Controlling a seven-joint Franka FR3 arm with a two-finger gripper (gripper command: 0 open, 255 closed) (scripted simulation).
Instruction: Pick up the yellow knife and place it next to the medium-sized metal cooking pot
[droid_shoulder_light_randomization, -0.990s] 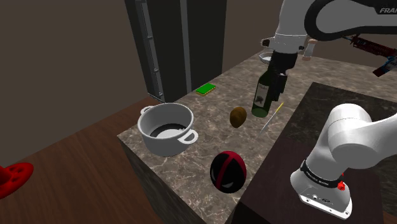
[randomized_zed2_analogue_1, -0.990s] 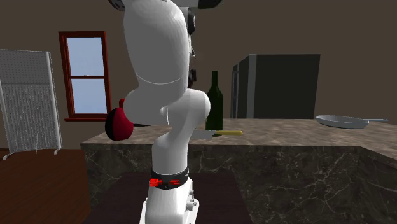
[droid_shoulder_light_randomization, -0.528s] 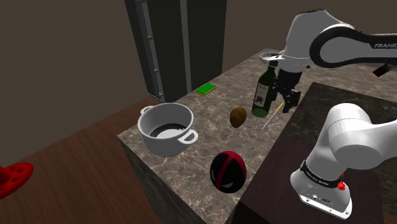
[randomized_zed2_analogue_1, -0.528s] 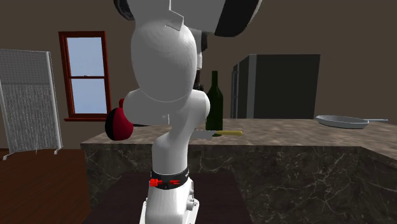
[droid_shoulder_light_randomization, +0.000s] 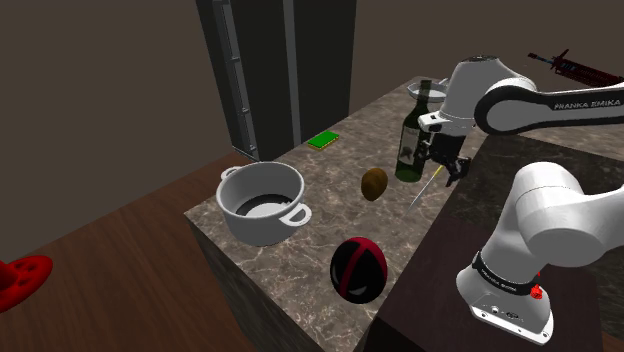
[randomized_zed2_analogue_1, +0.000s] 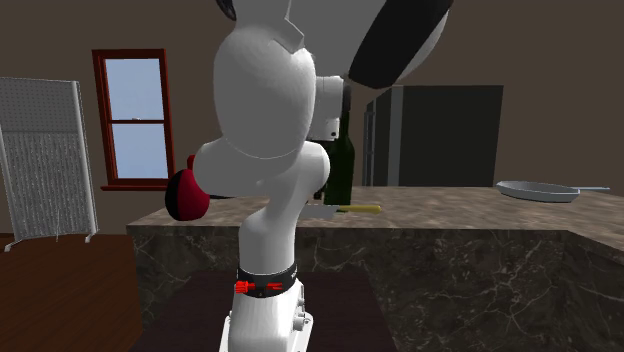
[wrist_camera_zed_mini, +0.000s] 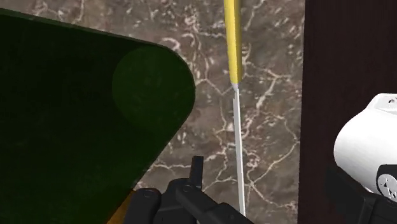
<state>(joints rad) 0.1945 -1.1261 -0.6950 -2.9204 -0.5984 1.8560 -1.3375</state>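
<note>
Shoulder view: the hand (droid_shoulder_light_randomization: 447, 168) hangs over the yellow knife (droid_shoulder_light_randomization: 427, 187), which lies on the table (droid_shoulder_light_randomization: 310, 240) beside the bottle (droid_shoulder_light_randomization: 411, 140), well apart from the pot (droid_shoulder_light_randomization: 262, 203). Second exterior view: the knife lies on its edge. Wrist view: best to centre on the handle, clear of the bottle. The hand is open.

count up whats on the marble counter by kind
grey pot: 1
wine bottle: 1
yellow knife: 1
frying pan: 1
kiwi: 1
red and black ball: 1
flat green item: 1
total: 7
</note>
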